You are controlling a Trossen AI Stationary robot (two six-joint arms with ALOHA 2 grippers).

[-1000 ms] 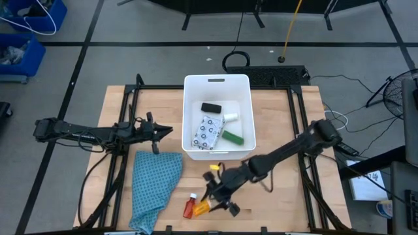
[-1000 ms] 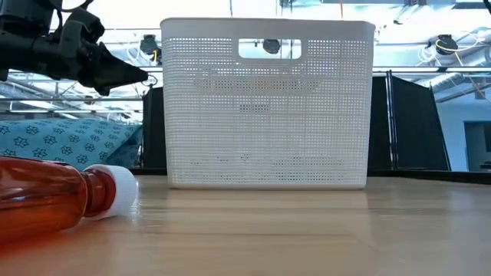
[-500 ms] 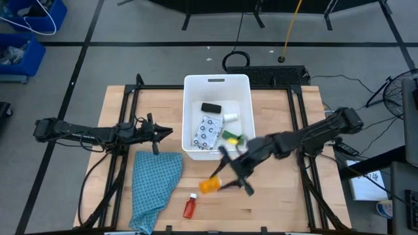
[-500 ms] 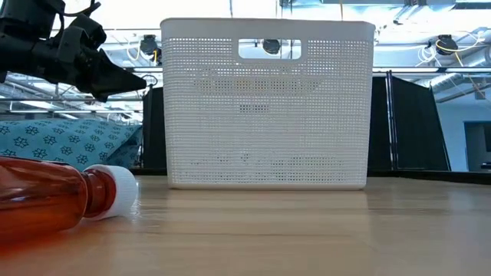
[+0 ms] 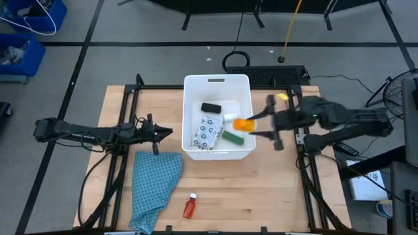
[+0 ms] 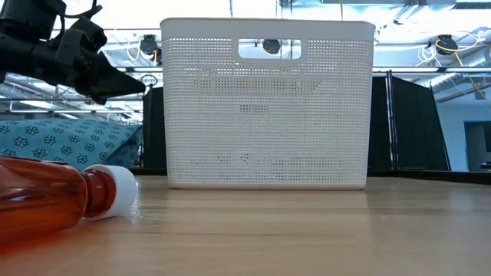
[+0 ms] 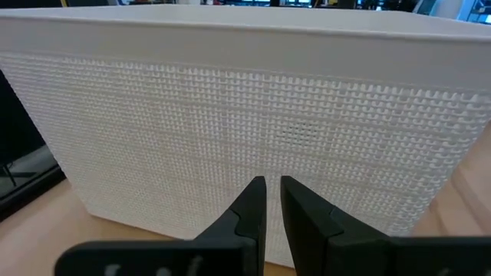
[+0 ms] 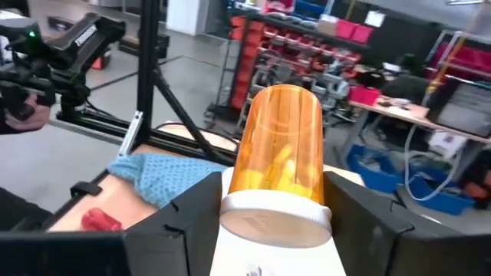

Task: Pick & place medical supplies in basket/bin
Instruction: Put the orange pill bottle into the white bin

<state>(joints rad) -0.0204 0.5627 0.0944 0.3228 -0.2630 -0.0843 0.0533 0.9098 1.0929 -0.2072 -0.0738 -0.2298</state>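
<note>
- Since a second ago the right arm has swung up from the front of the tabletop [image 5: 274, 196], where it was down by the two bottles, and now reaches in from the right with the orange bottle [image 5: 243, 123] over the right side of the white bin [image 5: 217, 81].
- Left pincer [image 5: 168, 132] hasn't budged: it sits left of the bin, pointing at the bin's wall, fingers [image 7: 249, 211] nearly together with just a thin gap and nothing held. Low view catches it up high on the left [image 6: 134, 79].
- Teal cloth [image 5: 154, 186] lies on the front left of the tabletop, well apart from the bin.
- Red bottle [image 5: 189, 206] is on its side near the front edge, just right of the cloth, white cap aimed toward the bin. It fills the low view's left corner [image 6: 54, 201].
- Inside the bin: black block [image 5: 210, 108] toward the far end, dotted white packet [image 5: 207, 133] at the near left, small white cylinder [image 5: 230, 117] and green block [image 5: 231, 138] on the right side.
- Right pincer [image 5: 256, 128] is clamped on the orange bottle; the wrist view shows the bottle [image 8: 278, 153] gripped at its white cap between both dark fingers [image 8: 192, 211], clear of the items below.
</note>
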